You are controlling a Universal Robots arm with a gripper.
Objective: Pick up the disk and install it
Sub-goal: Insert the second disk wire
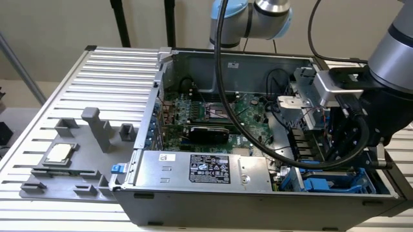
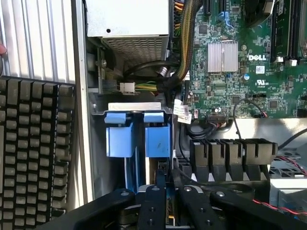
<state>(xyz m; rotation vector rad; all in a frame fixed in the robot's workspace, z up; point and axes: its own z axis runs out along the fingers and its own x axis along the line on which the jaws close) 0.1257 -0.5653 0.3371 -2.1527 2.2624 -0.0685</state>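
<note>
The open computer case [image 1: 258, 121] sat on the ribbed metal tabletop [image 1: 96, 82], its green motherboard [image 1: 226, 111] exposed and the power supply [image 1: 200, 169] along its near wall. The arm [image 1: 393, 53] reached down into the corner of the case at the exterior view's right, over the blue drive cage [image 1: 329, 183]. In the wrist view the hand [image 2: 167, 201] pointed straight into the bay, where two blue carrier tabs [image 2: 136, 134] stood side by side. A thin edge-on strip between the black fingers [image 2: 152, 203], running lengthwise into the cage, was probably the disk [image 2: 168, 211], directly ahead of and under the hand; I could not tell for certain whether the hand was clamped on it or released. A small silver chip [image 1: 58, 153] lay on the grey fixture [image 1: 65, 169], well apart.
</note>
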